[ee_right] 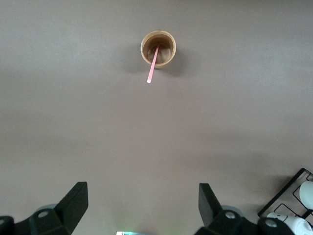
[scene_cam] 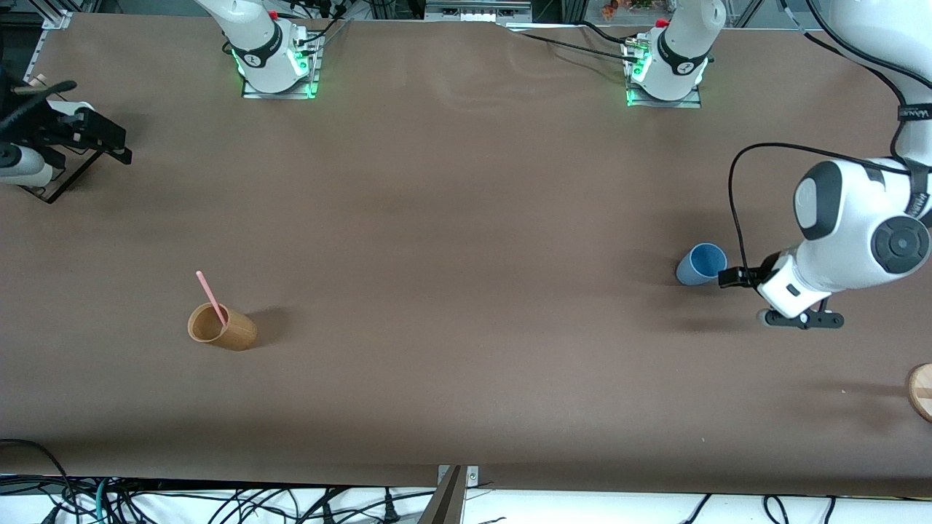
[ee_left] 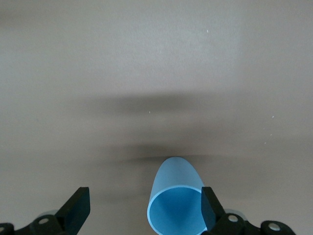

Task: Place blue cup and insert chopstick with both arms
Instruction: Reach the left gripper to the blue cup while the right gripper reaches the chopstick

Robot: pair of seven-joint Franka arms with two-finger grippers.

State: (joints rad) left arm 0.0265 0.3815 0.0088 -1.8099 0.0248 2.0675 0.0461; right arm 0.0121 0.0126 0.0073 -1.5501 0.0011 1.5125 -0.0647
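The blue cup (scene_cam: 700, 264) stands upright toward the left arm's end of the table. My left gripper (scene_cam: 732, 277) is above it and open. In the left wrist view the cup (ee_left: 175, 196) shows between the fingers of the left gripper (ee_left: 144, 208), its rim partly behind one finger (ee_left: 207, 205). The pale-pink chopstick (scene_cam: 211, 297) leans in the tan cup (scene_cam: 224, 329) toward the right arm's end. My right gripper (scene_cam: 116, 145) is open and empty at the table's edge. The right wrist view shows its gripper (ee_right: 142, 205) well away from the tan cup (ee_right: 158, 47) and chopstick (ee_right: 152, 66).
A round wooden disc (scene_cam: 921, 391) lies at the table edge at the left arm's end. A black frame stand (scene_cam: 62, 175) sits under the right gripper and also shows in the right wrist view (ee_right: 288, 198). Cables hang along the table edge nearest the front camera.
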